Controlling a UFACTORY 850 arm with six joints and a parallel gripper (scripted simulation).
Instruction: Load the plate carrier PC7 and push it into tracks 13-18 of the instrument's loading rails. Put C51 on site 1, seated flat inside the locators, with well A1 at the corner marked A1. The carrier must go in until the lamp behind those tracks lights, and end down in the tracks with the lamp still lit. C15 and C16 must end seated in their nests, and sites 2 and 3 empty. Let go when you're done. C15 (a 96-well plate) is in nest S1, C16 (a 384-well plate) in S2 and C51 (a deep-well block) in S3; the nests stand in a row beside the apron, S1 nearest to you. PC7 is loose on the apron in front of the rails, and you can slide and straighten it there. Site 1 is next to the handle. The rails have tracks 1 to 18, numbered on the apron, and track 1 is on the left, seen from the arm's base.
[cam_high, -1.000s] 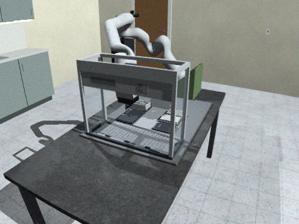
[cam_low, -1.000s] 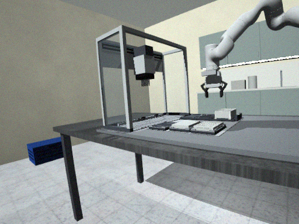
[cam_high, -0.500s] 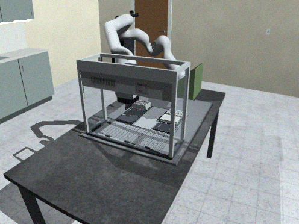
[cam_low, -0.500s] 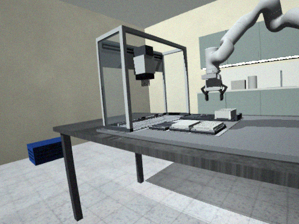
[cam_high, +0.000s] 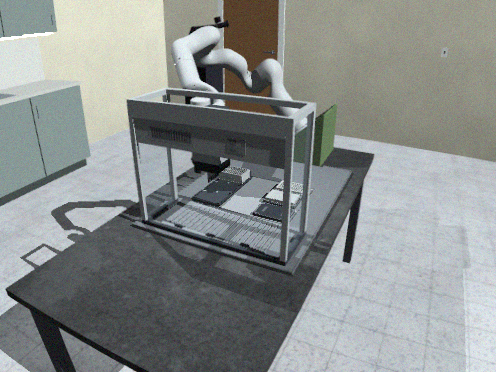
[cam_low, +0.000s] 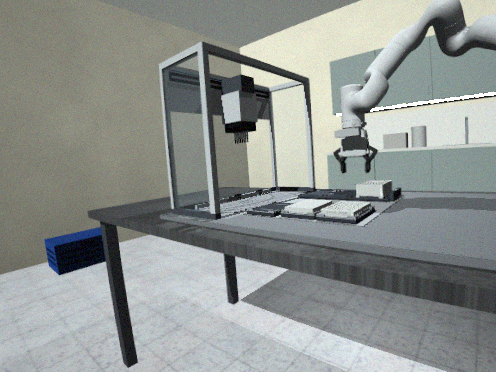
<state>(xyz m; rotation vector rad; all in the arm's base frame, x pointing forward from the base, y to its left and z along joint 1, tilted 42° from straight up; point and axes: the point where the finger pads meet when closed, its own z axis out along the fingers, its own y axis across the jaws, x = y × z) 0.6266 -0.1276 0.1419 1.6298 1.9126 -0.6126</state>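
The deep-well block C51 [cam_high: 235, 174] [cam_low: 374, 189] rests on the end of the dark carrier PC7 [cam_high: 217, 191] [cam_low: 345, 194] nearest the arm's base. The carrier lies on the apron in front of the rails [cam_high: 225, 227]. My gripper [cam_low: 355, 162] is open and empty. It hangs above the carrier, a little above the block and left of it in the exterior view. In the top view the instrument's top panel hides it. C15 [cam_low: 349, 210] and C16 [cam_low: 306, 205] sit in their nests beside the apron [cam_high: 284, 192]. The third nest [cam_high: 269, 211] is dark and bare.
The instrument frame [cam_high: 220, 165] stands over the rails, with a pipetting head [cam_low: 240, 110] hanging under its top beam. A green box [cam_high: 320, 135] stands at the table's back edge. A blue crate [cam_low: 75, 249] is on the floor.
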